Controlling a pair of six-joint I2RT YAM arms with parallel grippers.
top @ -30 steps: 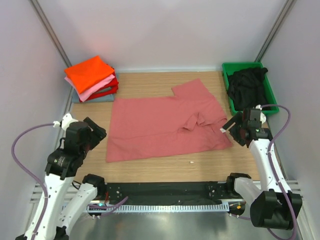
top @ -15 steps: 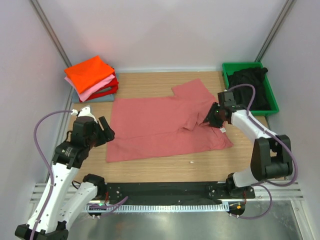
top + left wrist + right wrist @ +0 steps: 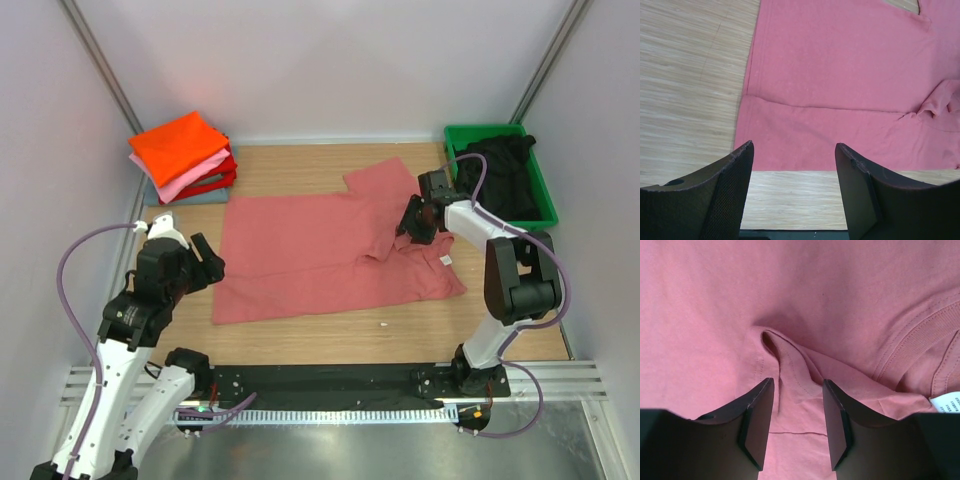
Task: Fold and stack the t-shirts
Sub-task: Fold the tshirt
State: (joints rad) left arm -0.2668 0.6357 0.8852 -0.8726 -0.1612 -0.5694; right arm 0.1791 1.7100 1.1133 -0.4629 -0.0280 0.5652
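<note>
A salmon-red t-shirt (image 3: pixel 320 250) lies spread on the wooden table, with a crumpled fold (image 3: pixel 385 245) near its right side. My right gripper (image 3: pixel 408 225) is low over that fold (image 3: pixel 785 355), jaws open, the rumpled cloth lying between the fingertips (image 3: pixel 797 385). A white label (image 3: pixel 947 402) shows near the collar. My left gripper (image 3: pixel 208 262) hangs open by the shirt's left edge, over bare wood just off its near corner (image 3: pixel 794 150). Folded t-shirts, orange on top, are stacked (image 3: pixel 180 150) at the back left. A black t-shirt (image 3: pixel 500 175) lies in the bin.
The green plastic bin (image 3: pixel 480 130) stands at the back right against the wall. White walls close in the table on three sides. A black rail (image 3: pixel 320 380) runs along the near edge between the arm bases.
My right arm swung in from the table's right side onto the shirt's crumpled fold. The left gripper shifted a little toward the shirt's left edge and stayed open.
</note>
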